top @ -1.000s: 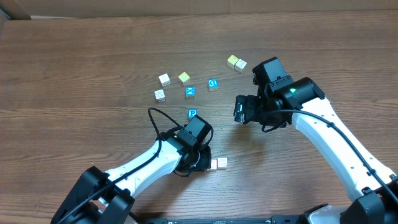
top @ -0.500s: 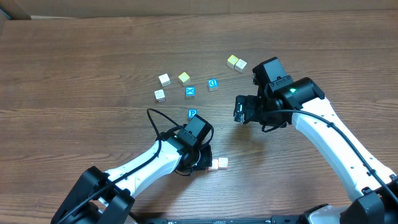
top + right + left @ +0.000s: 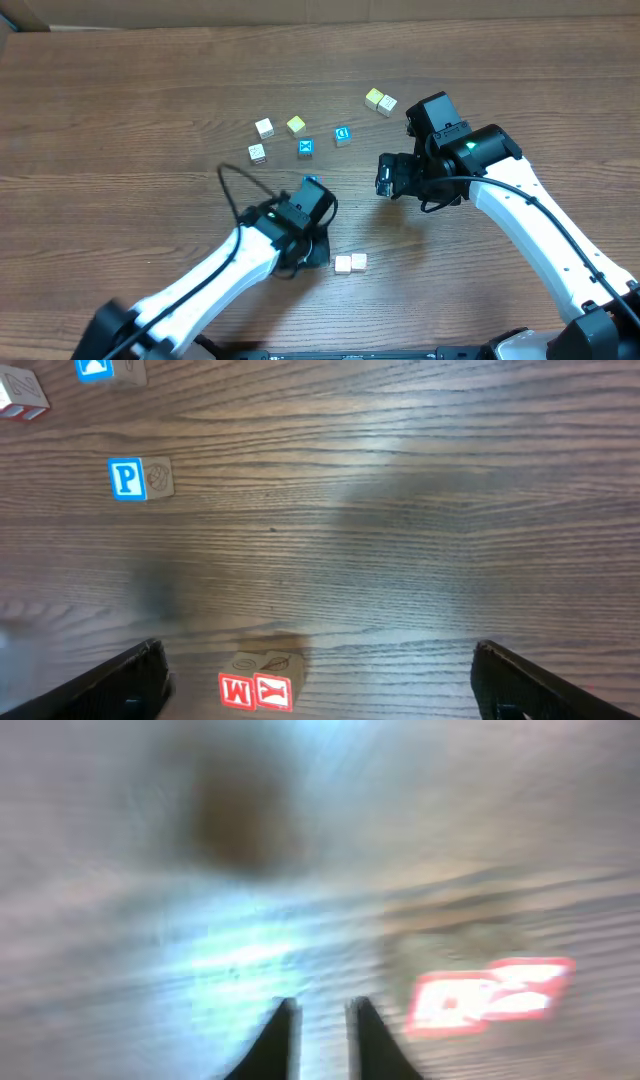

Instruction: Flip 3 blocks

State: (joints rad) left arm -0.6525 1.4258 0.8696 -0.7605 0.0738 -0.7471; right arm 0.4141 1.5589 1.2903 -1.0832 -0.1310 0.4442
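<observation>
Near the table's (image 3: 120,100) front edge, two red-lettered wooden cubes (image 3: 350,263) look flipped; the blue-faced P cube (image 3: 127,478) seems undone. Left gripper (image 3: 322,1008) barely parted, right gripper (image 3: 320,655) wide, both empty.

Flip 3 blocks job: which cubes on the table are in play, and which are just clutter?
In play:
- blue P cube
- red-printed cube
- second red-printed cube beside it

Clutter:
- blue X cube
- blue D cube
- lone yellow cube
- upper white cube
- lower white cube
- far yellow cube
- cream cube
</observation>
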